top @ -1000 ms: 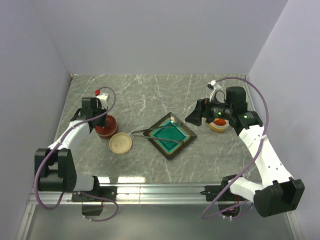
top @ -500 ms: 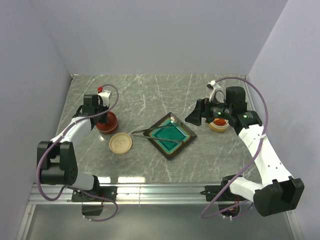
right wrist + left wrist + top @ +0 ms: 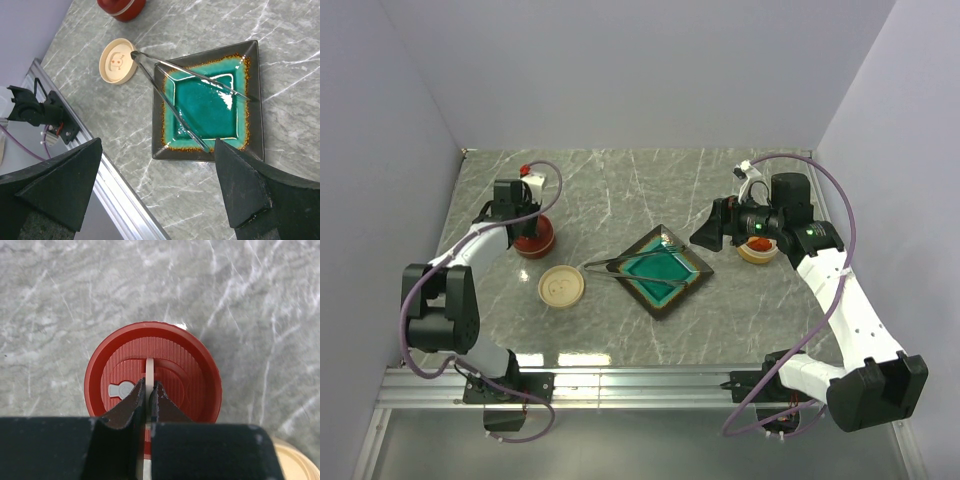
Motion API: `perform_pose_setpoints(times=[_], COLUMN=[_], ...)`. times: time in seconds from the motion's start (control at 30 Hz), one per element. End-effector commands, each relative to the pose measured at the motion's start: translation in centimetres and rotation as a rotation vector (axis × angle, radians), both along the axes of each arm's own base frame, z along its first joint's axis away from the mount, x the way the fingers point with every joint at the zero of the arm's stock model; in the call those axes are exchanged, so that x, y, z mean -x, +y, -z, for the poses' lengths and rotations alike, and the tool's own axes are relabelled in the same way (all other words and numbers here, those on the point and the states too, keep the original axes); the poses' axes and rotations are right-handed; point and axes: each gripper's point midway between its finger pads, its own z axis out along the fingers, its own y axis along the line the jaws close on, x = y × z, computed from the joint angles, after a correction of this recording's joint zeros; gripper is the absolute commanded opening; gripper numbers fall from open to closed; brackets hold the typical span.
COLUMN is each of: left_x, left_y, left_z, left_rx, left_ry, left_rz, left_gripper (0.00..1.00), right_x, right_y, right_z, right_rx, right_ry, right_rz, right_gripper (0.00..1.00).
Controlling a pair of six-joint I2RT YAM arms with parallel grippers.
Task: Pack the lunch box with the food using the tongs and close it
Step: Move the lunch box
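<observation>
The round red lunch box point(image 3: 536, 239) stands at the back left with its ribbed red lid point(image 3: 190, 375) on. My left gripper point(image 3: 148, 386) is shut on the thin white strap point(image 3: 150, 367) that runs across that lid. The grey metal tongs point(image 3: 630, 267) lie across the teal square dish point(image 3: 692, 284), their joined end near a loose cream lid point(image 3: 561, 286). My right gripper point(image 3: 160, 185) hangs wide open above the table by the dish's edge, with nothing between its fingers point(image 3: 250, 190). Orange-red food point(image 3: 758, 244) shows in a cream bowl, partly hidden under the right arm.
The aluminium rail point(image 3: 125, 200) runs along the table's near edge. Purple-grey walls close in the back and both sides. The cream lid point(image 3: 118, 61) lies face up between the red box point(image 3: 121, 7) and the dish point(image 3: 252, 100).
My left gripper has moved toward the back of the table, and the red lunch box has shifted with it, away from the cream lid. The right arm has not moved.
</observation>
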Motion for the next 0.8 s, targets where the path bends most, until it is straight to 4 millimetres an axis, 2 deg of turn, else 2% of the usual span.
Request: perform_pose_setpoints(times=[0.0, 0.17, 0.27, 0.3, 0.37, 0.5, 0.6, 0.77], left_x=[5.7, 4.5, 4.0, 3.8, 3.7, 3.2, 3.0, 2.7], left_y=[1.7, 1.8, 1.4, 1.4, 1.1, 0.7, 0.4, 0.1], left_z=[7.1, 6.4, 5.2, 4.6, 3.9, 2.4, 1.6, 0.8], left_rx=[-0.085, -0.094, -0.081, -0.079, -0.075, -0.063, -0.061, -0.052], left_ry=[0.321, 0.308, 0.280, 0.265, 0.256, 0.225, 0.204, 0.189], left_rz=[-0.027, -0.021, -0.012, -0.012, -0.006, 0.004, 0.010, 0.018], left_gripper=[0.00, 0.01, 0.09, 0.15, 0.20, 0.36, 0.42, 0.43], right_x=[-0.7, -0.5, -0.4, -0.5, -0.5, -0.5, -0.5, -0.5], right_y=[0.0, 0.0, 0.0, 0.0, 0.2, 0.3, 0.3, 0.3], right_z=[-0.7, -0.9, -1.0, -0.9, -1.0, -1.2, -1.3, -1.4], right_rx=[-0.011, -0.009, -0.012, -0.013, -0.020, -0.029, -0.031, -0.034], right_ry=[-0.038, -0.043, -0.045, -0.043, -0.038, -0.038, -0.036, -0.039], right_rz=[0.000, -0.002, -0.006, -0.006, -0.009, -0.014, -0.014, -0.017], right_gripper=[1.00, 1.00, 1.00, 1.00, 1.00, 1.00, 1.00, 1.00])
